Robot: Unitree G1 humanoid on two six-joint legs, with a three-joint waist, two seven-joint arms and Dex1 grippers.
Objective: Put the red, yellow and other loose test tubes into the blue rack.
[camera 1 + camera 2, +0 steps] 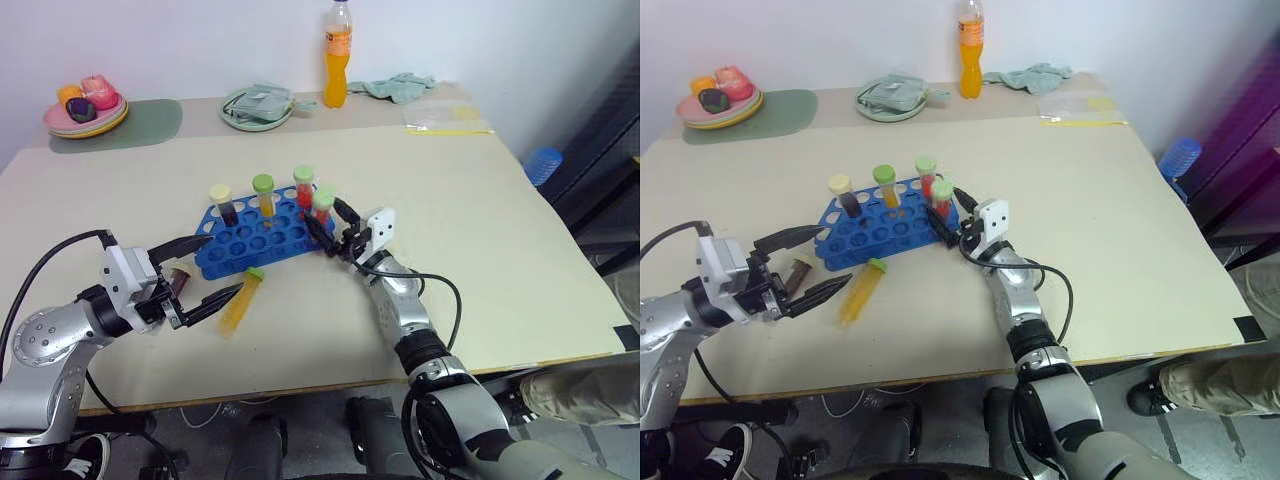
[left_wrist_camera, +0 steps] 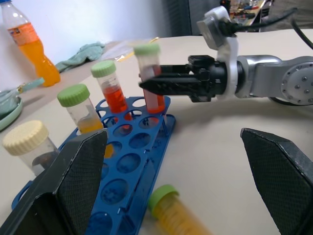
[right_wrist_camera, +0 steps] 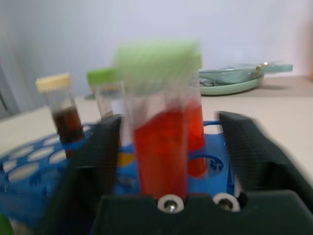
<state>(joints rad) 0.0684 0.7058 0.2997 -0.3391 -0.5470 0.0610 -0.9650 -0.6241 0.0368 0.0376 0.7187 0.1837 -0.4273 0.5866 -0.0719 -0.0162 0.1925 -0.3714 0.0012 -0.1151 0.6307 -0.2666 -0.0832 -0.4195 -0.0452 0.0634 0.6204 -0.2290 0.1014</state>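
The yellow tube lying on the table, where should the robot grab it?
Probably around the clear middle of the yellow tube, coming down from above. It lies flat beside the rack, green cap toward the rack, so its long sides are free. The open left gripper is already next to it, fingers not yet on either side of that spot.

The blue rack (image 1: 250,238) is glossy moulded plastic with smooth round holes. The test tubes (image 2: 152,83) standing in it are clear, shiny plastic with ribbed matt caps, green or cream. A loose yellow tube (image 1: 240,303) lying on the table has the same clear plastic wall. The table (image 1: 480,210) is a matt, pale beige board, smooth and unpolished. The right gripper (image 2: 151,84) has matt black plastic fingers (image 3: 93,161); its arm shell is satin silver metal. The left gripper (image 1: 205,270) looks textured, like woven carbon.
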